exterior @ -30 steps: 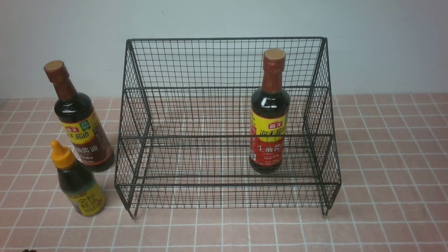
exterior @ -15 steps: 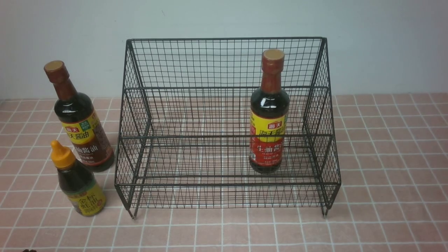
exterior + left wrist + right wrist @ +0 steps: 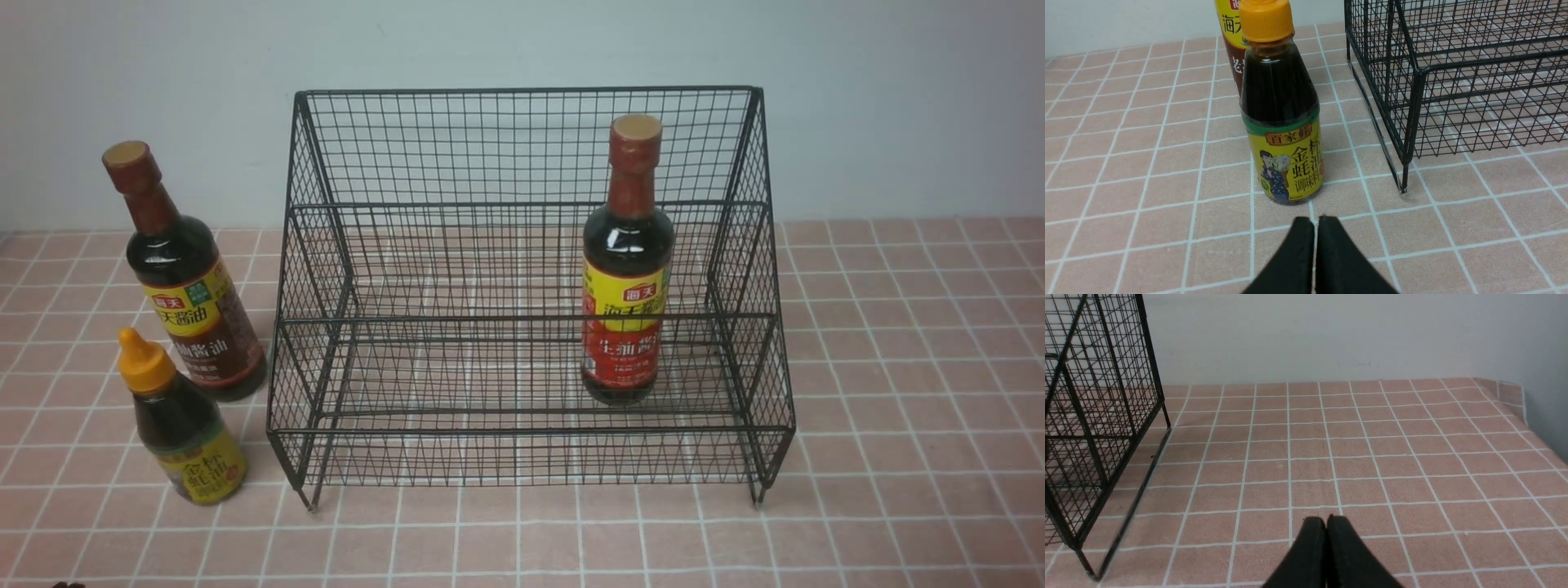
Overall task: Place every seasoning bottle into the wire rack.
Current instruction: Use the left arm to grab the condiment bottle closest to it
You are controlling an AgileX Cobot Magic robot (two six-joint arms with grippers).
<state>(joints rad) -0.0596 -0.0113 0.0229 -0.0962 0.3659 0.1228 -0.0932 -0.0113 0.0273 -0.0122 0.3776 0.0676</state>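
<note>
1. The left gripper (image 3: 1316, 222) is pressed together with nothing between its fingers; the right gripper (image 3: 1327, 522) is likewise closed and empty.
2. The short orange-capped bottle (image 3: 189, 441) stands upright on the tiled table (image 3: 555, 539), ahead of the left gripper and apart from it, its long axis vertical.
3. The left arm is clearly nearer, so it would likely take this bottle first, after spreading its fingers.
4. Beyond that bottle from the left gripper stands a tall bottle (image 3: 196, 302), outside the wire rack (image 3: 531, 429); another tall bottle (image 3: 627, 269) is inside.

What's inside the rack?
One red-labelled bottle stands in the rack, toward its right side. The bottle covers the mesh directly behind it, so that part can't be seen.
</note>
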